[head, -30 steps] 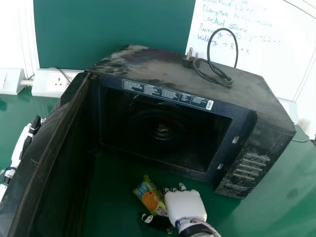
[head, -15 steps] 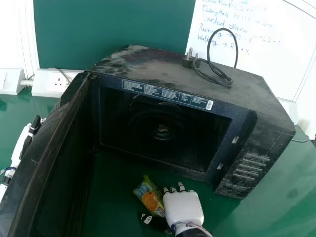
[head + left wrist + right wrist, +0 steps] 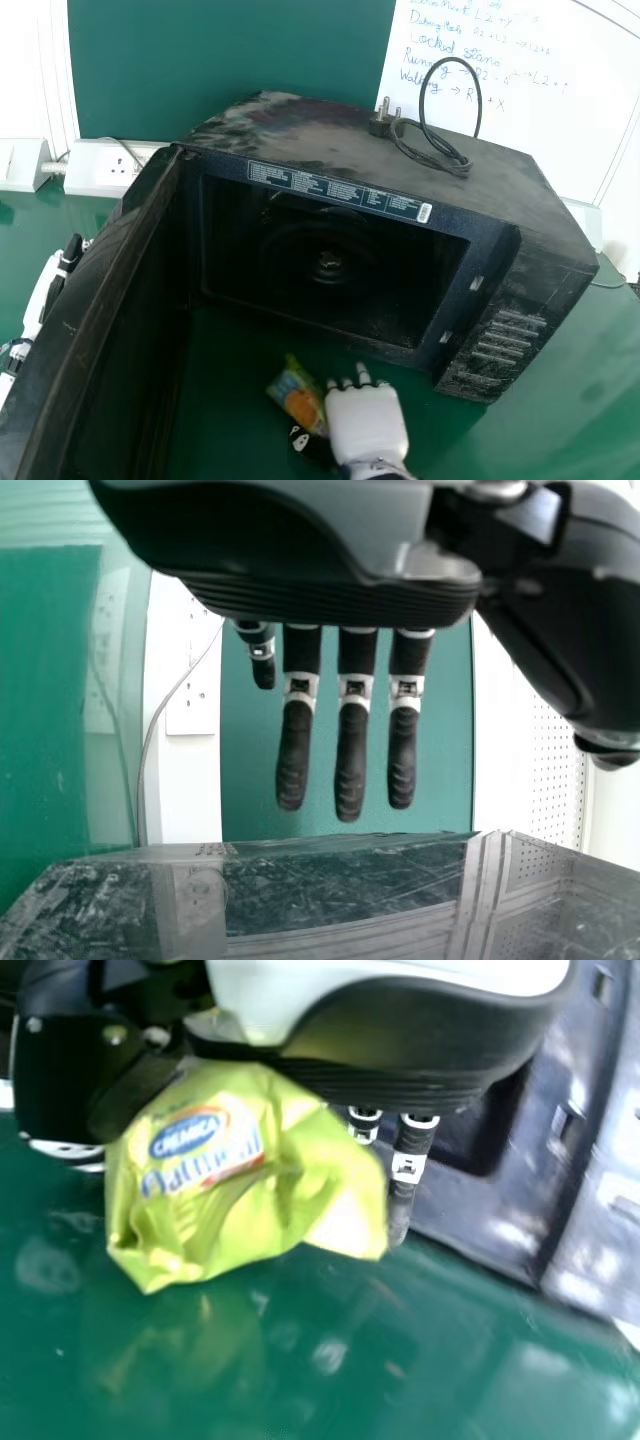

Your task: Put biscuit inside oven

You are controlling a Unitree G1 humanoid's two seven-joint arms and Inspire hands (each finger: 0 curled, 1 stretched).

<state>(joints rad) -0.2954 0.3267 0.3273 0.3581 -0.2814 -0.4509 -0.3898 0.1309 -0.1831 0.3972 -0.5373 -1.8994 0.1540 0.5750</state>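
- Green tabletop point(image 3: 540, 425) lies under the work in the head view, with the biscuit packet point(image 3: 298, 398) in front of the oven point(image 3: 455, 300), outside its opening. The right hand point(image 3: 368, 425) has the packet at its left side, with the thumb point(image 3: 302, 440) near the lower end. If the hand goes forward too low, the packet could snag on the lower lip of the opening; too far left, and it could brush the open door point(image 3: 90, 320). The left hand point(image 3: 38, 300) is beyond that door.
- In the left wrist view, the left hand's fingers are straight and wide, holding nothing. They point towards a dark glossy surface point(image 3: 350, 910), probably the door; a careless drop of that arm could knock it and narrow the way in.
- From the right wrist view, the right hand looks pinched around the packet, thumb to one side, farther fingers nearly straight. Soft, crinkled wrapper could slide out if the pinch has caught mostly loose film. Here the lettered side and bunched folds can be seen; the head view gives the pictured side and the route into the oven.
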